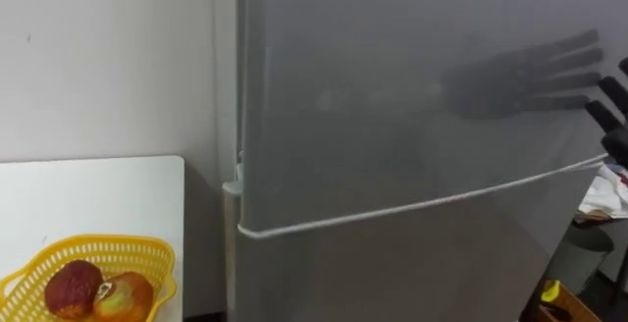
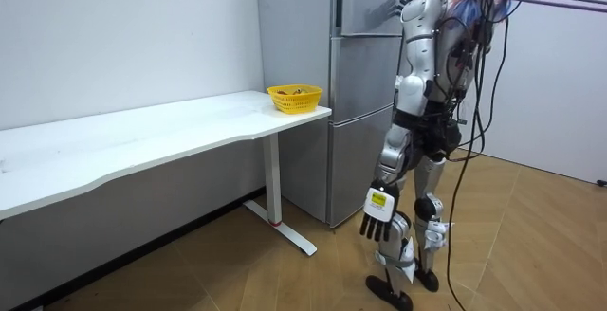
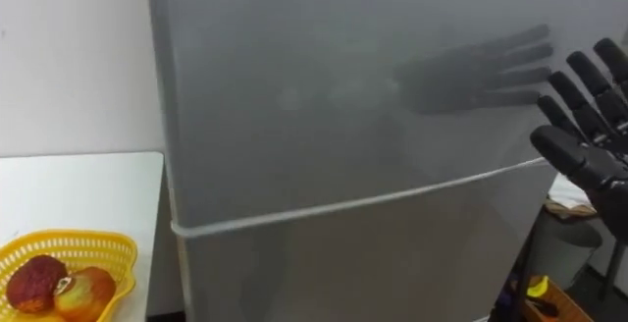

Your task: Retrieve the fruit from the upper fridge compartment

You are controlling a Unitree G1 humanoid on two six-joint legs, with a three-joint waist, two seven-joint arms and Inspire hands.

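A tall grey fridge (image 1: 392, 86) stands before me with its upper door (image 3: 324, 96) partly open and lower door (image 3: 343, 263) shut, a pale seam between them. My right hand (image 3: 587, 145) is raised at the upper door's right edge, fingers straight and spread; its dark reflection shows on the door. In the room view I stand upright facing the fridge (image 2: 365, 102), right hand (image 2: 402, 6) up at the upper door. My left hand (image 2: 377, 214) hangs at my side with relaxed fingers, holding nothing.
A white table (image 1: 98, 189) stands left of the fridge against the wall. On its near corner sits a yellow basket (image 1: 110, 247) with reddish fruit (image 1: 74, 288). Cloth and a pale bin (image 1: 581, 248) lie beyond the fridge's right side.
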